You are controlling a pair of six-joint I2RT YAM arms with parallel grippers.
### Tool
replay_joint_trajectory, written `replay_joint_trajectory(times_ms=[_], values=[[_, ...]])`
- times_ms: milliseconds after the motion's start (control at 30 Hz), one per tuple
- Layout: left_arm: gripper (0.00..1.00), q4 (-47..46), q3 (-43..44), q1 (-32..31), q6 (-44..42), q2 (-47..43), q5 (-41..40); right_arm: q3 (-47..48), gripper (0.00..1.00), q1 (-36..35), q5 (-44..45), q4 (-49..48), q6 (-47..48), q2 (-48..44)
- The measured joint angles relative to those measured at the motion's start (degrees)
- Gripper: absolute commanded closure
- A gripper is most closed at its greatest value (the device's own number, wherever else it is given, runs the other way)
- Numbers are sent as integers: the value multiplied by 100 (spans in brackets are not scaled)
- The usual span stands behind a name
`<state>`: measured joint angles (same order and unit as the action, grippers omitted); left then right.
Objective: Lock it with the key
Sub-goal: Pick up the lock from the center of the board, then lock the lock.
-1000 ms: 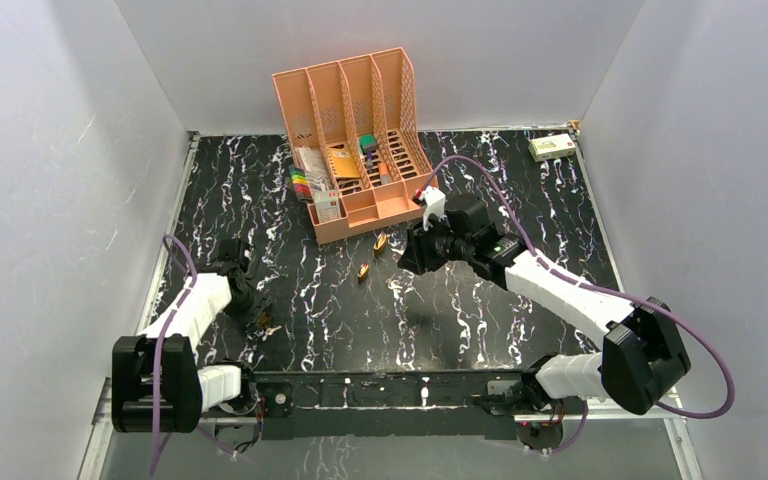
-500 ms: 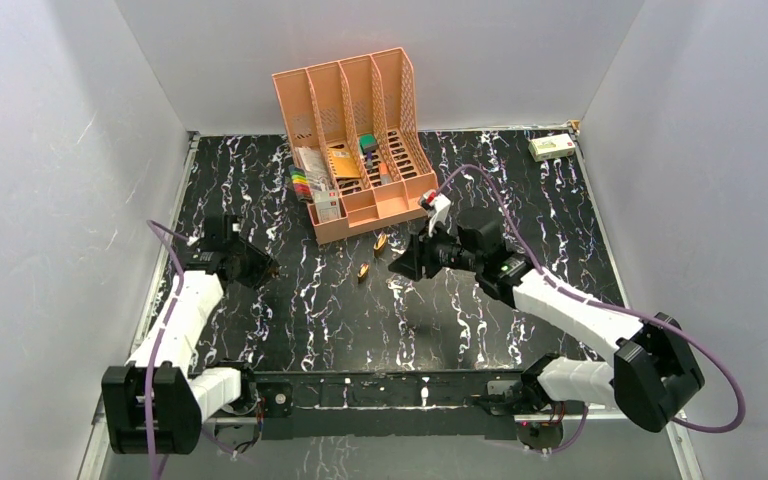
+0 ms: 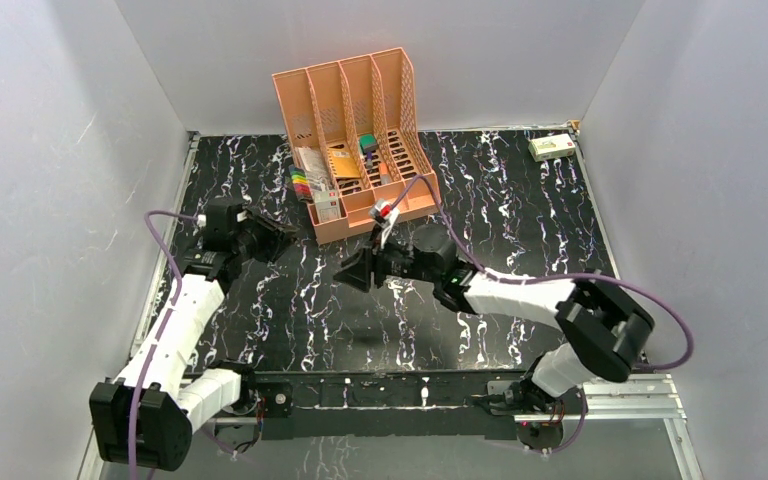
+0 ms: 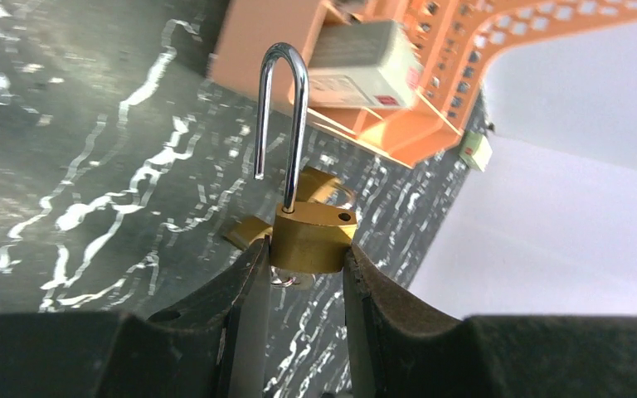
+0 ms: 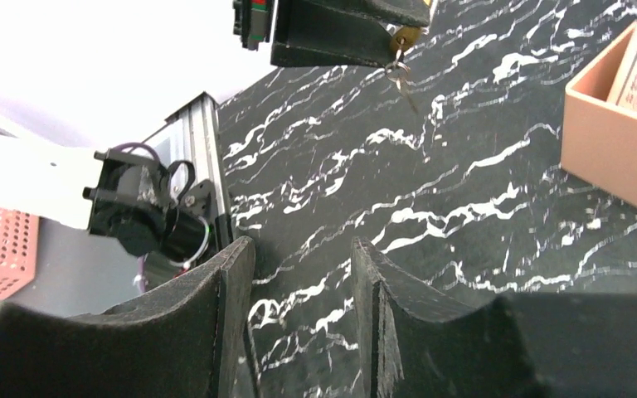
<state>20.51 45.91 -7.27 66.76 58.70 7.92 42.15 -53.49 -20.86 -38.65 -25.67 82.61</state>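
Holding padlock (image 4: 313, 236) by its brass body: left jaws, narrowly parted, shackle open. Key (image 5: 408, 93) is dangling under it. Right jaws are standing half open, empty, facing it. Risk: loose key swinging away from pinch.

A robot lab cell: plain grey walls (image 3: 60, 150) box in a marbled table (image 3: 520, 210), arms (image 3: 185, 320) bolted to a metal rail (image 3: 390, 383)
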Motion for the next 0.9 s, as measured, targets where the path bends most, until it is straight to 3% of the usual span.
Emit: replay_joint_trajectory(times_ms=[200,433,900], values=[[100,-251,326,-476,98,7,28,356,36,-195,264,-850,-114,702],[100,-387,334,-542,321,0,76,437,34,-243,901,-1665,-286,1005],[100,-743,317,-660,704,-149,149,1502,34,-291,1853,-1939,-308,1727]])
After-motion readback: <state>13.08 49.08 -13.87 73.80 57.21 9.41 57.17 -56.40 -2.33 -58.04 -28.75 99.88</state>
